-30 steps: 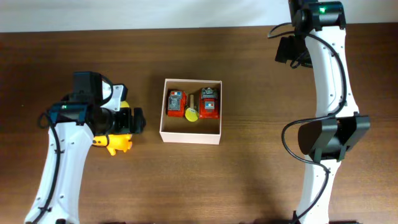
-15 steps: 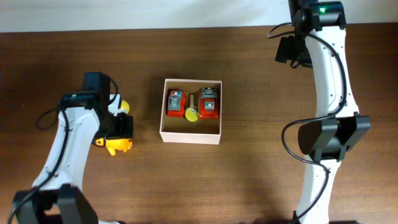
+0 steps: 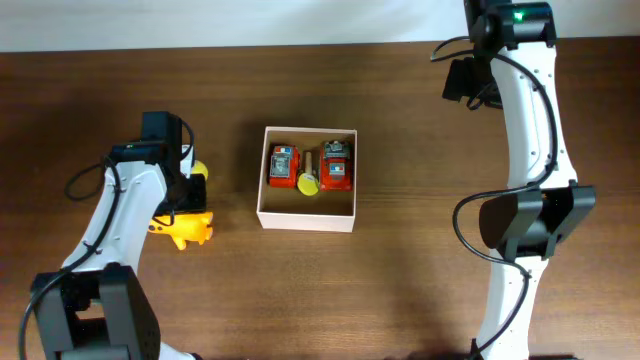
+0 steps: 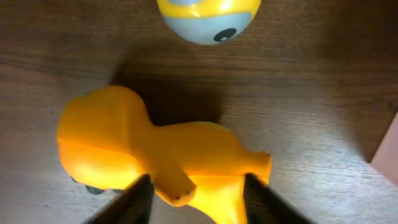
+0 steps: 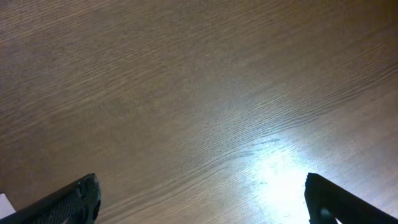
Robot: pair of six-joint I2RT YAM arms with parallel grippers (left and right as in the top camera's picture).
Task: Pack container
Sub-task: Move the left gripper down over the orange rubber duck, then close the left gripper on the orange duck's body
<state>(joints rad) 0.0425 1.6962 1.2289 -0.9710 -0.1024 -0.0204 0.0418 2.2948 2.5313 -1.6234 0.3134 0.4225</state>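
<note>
The left gripper [image 4: 198, 185] hovers above an orange-yellow toy animal [image 4: 155, 149], fingers over its body. A yellow-and-grey ball [image 4: 208, 18] sits just beside. Both lie left of the container [image 3: 306, 220], a square box, white-walled and tan inside, holding two red toys [image 3: 284, 166]. Off to the container's right, the right gripper [image 5: 202, 208] gapes wide over the wooden table [image 5: 199, 93].
</note>
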